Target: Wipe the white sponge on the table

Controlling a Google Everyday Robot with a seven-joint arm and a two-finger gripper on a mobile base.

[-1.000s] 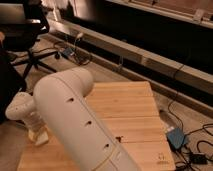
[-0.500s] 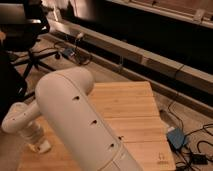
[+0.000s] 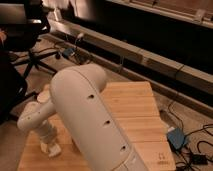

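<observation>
The arm fills the centre of the frame as a thick, smooth, off-white cylinder with a rounded upper end. A row of small dark round holes runs along its side toward the bottom edge. At lower left, slimmer white rounded segments join at bulbous elbows. The claw [image 3: 50, 147] sits at lower left, pale like the rest.

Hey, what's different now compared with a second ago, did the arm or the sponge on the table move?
The arm swung its wrist end away from the table's left edge, and the white sponge moved along with the gripper. Whether it grips the sponge or just presses on it is unclear. The table and the office chair behind stayed put.
</observation>
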